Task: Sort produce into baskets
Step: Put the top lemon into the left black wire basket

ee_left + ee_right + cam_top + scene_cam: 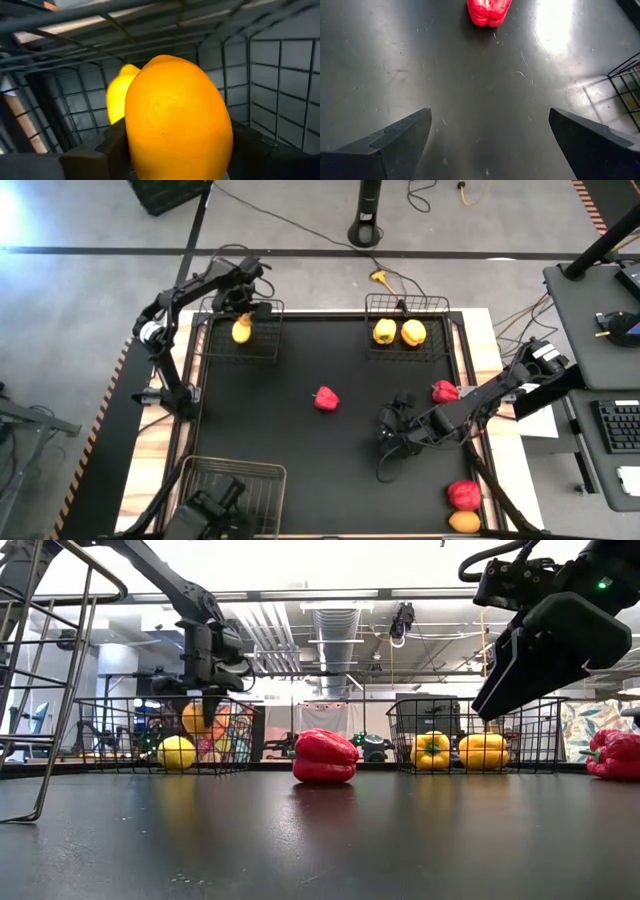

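Observation:
My left gripper (243, 308) hangs over the far-left wire basket (268, 348), shut on an orange round fruit (175, 115). Below it a yellow fruit (177, 752) lies on the basket's floor. Two yellow peppers (385, 332) (413, 332) sit in the far-right basket (405, 304). A red pepper (326, 398) rests on the black table mid-way. My right gripper (392, 430) hovers open over the table right of centre, tilted down toward that pepper (489, 11), with nothing between its fingers. My left gripper pinches the orange fruit by its two opposite sides (131, 137) between its two fingers (114, 147). The fingers come from above, pointing down. The fruit (193, 717) hangs clear, within the basket's walls, above the yellow fruit.
A second red pepper (445, 391) lies near the table's right edge. Another red pepper (463, 494) and an orange fruit (463, 521) lie at the near right corner. A third wire basket (255, 473) stands at the near left. Bare table surrounds the middle pepper.

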